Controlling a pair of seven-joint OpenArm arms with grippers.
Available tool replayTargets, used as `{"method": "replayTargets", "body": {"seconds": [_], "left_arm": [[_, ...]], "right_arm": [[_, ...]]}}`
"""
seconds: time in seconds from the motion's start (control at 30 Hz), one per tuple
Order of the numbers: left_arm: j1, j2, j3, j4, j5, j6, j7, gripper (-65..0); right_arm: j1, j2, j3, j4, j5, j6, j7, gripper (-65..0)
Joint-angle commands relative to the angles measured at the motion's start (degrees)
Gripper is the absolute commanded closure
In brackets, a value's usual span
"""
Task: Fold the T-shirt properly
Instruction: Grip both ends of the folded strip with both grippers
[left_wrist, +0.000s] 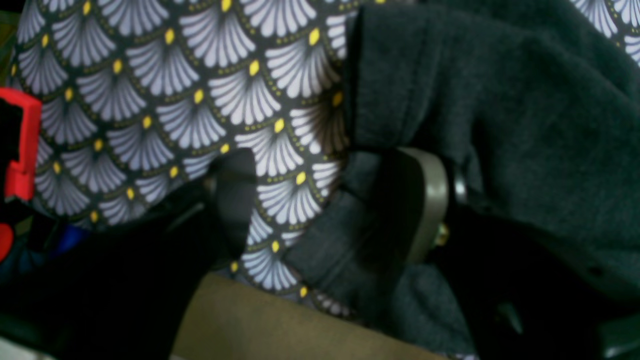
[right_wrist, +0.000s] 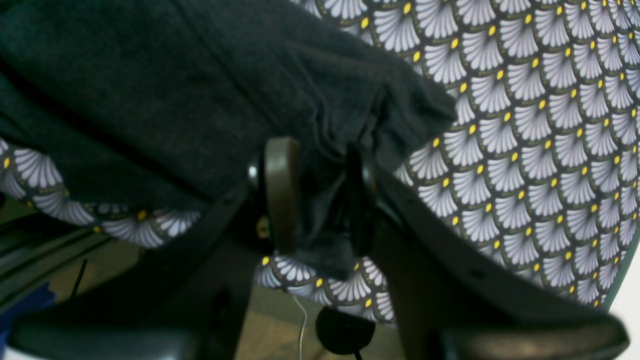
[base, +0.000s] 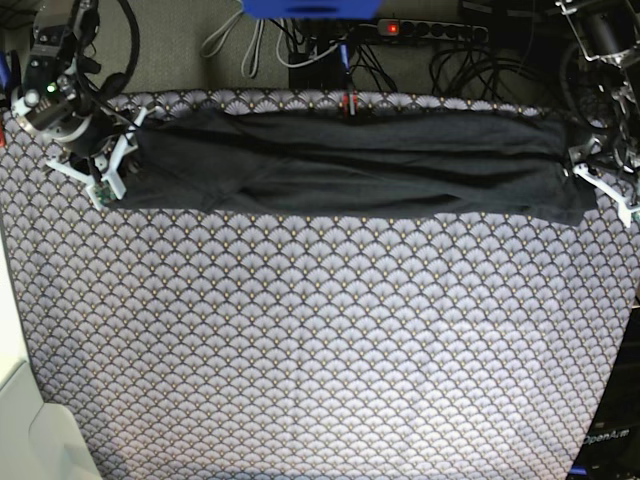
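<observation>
A dark charcoal T-shirt (base: 350, 165) lies folded into a long, narrow band across the far part of a tabletop (base: 320, 340) draped in a purple-white scallop-patterned cloth (base: 300, 330), stretching from the left side to the right. At the band's left end in the base view, the right gripper (right_wrist: 315, 195) has its fingers (right_wrist: 280, 190) clamped on a bunched fold of the shirt's edge, cloth wedged between them. At the right end, the left gripper (left_wrist: 330, 200) stands with its fingers (left_wrist: 427, 200) apart; a hemmed fold of the shirt rests against one finger while patterned cloth shows through the gap beside the other. Cables and a power strip (base: 430, 30) sit beyond the far edge.
</observation>
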Motion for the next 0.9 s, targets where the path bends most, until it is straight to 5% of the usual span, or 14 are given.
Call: {"method": "replayTargets", "body": {"seconds": [0.0,0.2,0.33,0.47,0.87], "left_arm": [[-0.5,-1.1,-0.2,0.7,-0.6,0.0,-0.4,-40.9],[-0.1,-1.4,-0.6,1.3,-0.7,-1.0,-0.4,-40.8],[-0.1,-1.1,-5.4,1.3,-0.7,-9.4,-0.4,-40.7],[-0.4,-1.0,-7.8,0.7,-0.7,-13.1,-0.3,-40.7],[-1.5,0.4,-7.8,0.6,-0.5,-13.4,-0.4,-40.7]], "right_arm": [[0.4,0.7,0.2,0.9,0.3,-0.2,1.0,-17.7],[0.4,0.7,0.2,0.9,0.3,-0.2,1.0,-17.7],[0.4,0.7,0.2,0.9,0.3,-0.2,1.0,-17.7],[0.4,0.7,0.2,0.9,0.3,-0.2,1.0,-17.7],[0.4,0.7,0.2,0.9,0.3,-0.2,0.9,-17.7]]}}
